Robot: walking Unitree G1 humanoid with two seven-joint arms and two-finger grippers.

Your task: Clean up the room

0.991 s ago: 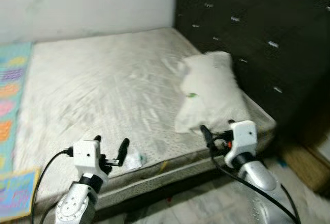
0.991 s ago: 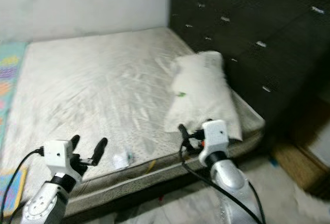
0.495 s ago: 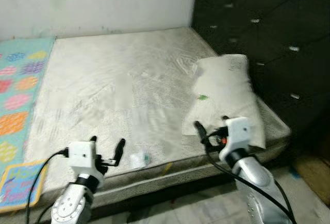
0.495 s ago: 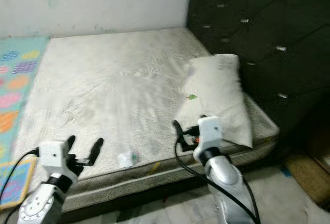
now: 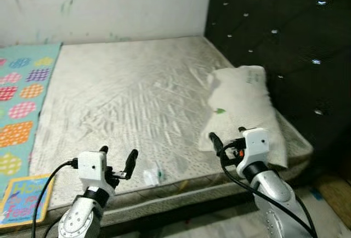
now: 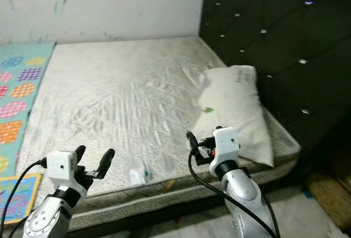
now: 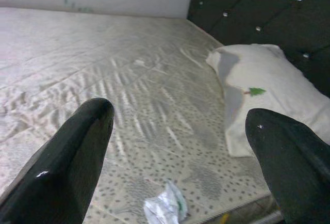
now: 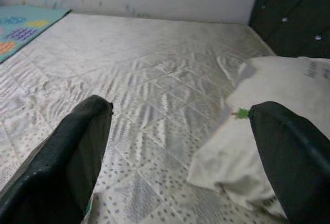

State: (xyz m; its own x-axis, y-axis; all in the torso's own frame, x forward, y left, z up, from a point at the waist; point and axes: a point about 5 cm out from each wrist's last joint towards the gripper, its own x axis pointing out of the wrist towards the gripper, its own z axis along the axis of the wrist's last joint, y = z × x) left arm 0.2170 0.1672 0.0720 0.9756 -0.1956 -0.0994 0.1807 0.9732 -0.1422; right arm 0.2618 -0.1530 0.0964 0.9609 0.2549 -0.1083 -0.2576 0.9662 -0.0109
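Note:
A bare mattress lies before me, with a white pillow at its right end against the dark headboard. A small green tree is printed on the pillow. A crumpled white and green wrapper rests near the mattress's front edge. My left gripper hovers open just left of the wrapper, which lies ahead of it in the left wrist view. My right gripper stands open at the pillow's near corner, with the pillow close beside it.
A tufted black headboard rises on the right. A colourful dotted mat runs along the mattress's left side, and a children's book lies at the front left corner. A white wall stands behind.
The camera has swung left and steadied, so more of the mat and the book show. Both grippers hold the same open pose; nothing on the bed has moved.

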